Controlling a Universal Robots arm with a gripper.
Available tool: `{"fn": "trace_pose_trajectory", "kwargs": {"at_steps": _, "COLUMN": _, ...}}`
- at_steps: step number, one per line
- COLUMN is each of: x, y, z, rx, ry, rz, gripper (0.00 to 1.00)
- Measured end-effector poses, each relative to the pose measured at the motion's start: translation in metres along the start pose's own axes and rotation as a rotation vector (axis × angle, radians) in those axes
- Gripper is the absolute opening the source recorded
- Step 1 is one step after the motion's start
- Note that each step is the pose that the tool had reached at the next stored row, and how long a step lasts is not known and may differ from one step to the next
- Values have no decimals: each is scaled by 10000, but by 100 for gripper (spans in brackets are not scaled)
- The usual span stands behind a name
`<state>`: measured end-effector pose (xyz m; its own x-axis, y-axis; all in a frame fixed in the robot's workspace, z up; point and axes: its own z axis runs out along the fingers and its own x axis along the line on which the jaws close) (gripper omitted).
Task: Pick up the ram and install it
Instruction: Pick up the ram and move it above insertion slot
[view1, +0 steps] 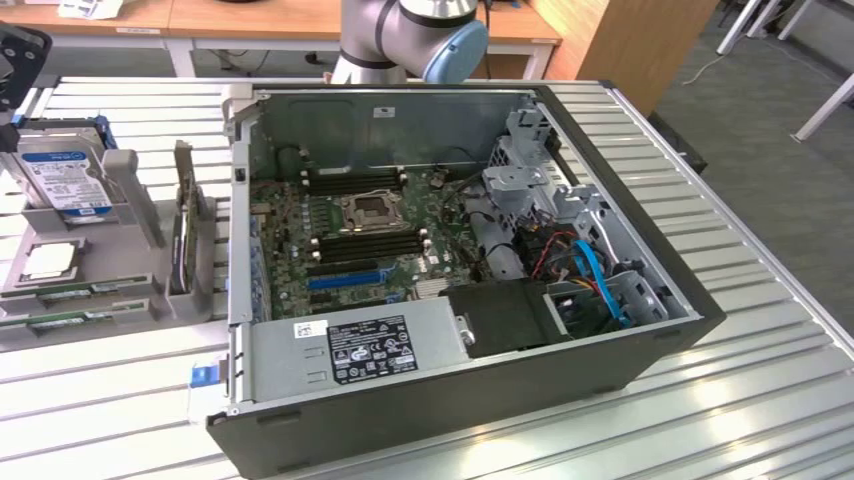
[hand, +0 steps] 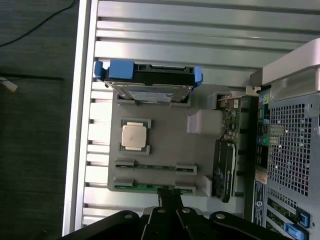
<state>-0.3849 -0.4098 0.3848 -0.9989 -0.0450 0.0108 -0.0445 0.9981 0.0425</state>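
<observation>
Two ram sticks, thin green boards, lie in slots of a grey parts holder: one ram stick beside the other ram stick. In the exterior view the ram sticks rest at the holder's front, on that view's left. My gripper is shut with nothing in it, and its dark fingertips line up over the middle of the outer stick. How high it hangs above the stick I cannot tell. The motherboard's black memory slots lie inside the open computer case.
The holder also carries a hard drive in a blue frame, a processor chip and an upright expansion card. A blue expansion slot and a power supply sit in the case. The arm's base stands behind it.
</observation>
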Motion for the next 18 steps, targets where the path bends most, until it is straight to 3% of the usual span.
{"fn": "trace_pose_trajectory", "kwargs": {"at_steps": 18, "x": 0, "y": 0, "z": 0, "rx": 17, "ry": 87, "rz": -1700, "gripper": 10}}
